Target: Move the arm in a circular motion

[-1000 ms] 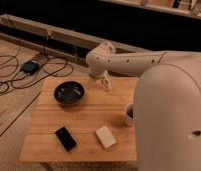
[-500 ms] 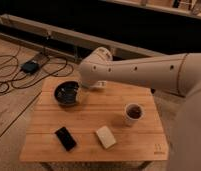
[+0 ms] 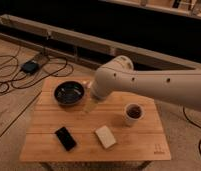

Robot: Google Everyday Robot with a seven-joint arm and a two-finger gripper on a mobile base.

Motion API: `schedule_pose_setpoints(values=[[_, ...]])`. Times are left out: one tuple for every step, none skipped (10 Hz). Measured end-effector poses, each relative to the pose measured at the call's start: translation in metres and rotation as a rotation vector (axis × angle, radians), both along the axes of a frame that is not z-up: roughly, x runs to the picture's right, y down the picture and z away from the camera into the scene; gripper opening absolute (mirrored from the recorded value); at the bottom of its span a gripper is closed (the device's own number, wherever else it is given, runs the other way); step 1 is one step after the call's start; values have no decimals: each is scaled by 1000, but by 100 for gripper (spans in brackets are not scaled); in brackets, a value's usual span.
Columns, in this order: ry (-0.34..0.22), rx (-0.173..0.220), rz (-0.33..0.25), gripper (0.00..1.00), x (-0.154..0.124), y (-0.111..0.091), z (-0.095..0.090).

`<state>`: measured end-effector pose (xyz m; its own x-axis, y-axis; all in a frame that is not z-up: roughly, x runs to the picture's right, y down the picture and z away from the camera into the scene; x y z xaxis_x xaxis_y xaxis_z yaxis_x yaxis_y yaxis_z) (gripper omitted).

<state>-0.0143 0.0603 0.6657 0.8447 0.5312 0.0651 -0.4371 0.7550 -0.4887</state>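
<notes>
Arm; gripper beside bowl

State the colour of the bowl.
The bowl is dark, nearly black, clearest in the camera view; the gripper hangs beside it.

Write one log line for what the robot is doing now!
arm: over table | end effector: beside bowl | cup: upright

my arm runs off the right edge, base out of frame | my gripper only a blurred smear under the rounded joint at centre, just right of the bowl, shape unreadable | table far edge partly hidden behind my arm, legs cut by the bottom edge
</notes>
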Motion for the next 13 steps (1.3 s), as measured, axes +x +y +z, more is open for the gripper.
schedule_pose_setpoints(values=[[39, -21, 28, 80, 25, 6, -4], [99, -39, 60, 80, 56, 10, -4], [162, -48, 85, 80, 87, 11, 2], [223, -49, 107, 80, 117, 9, 11], [293, -46, 131, 80, 148, 3, 25], [362, -36, 158, 80, 176, -9, 44], [396, -27, 173, 80, 189, -17, 57], [421, -14, 203, 80, 196, -29, 76], [428, -6, 236, 80, 197, -38, 92], [423, -2, 266, 80, 195, -44, 106], [412, 3, 282, 80, 190, -48, 115], [391, 14, 292, 80, 180, -56, 125], [374, 21, 291, 80, 170, -60, 131]])
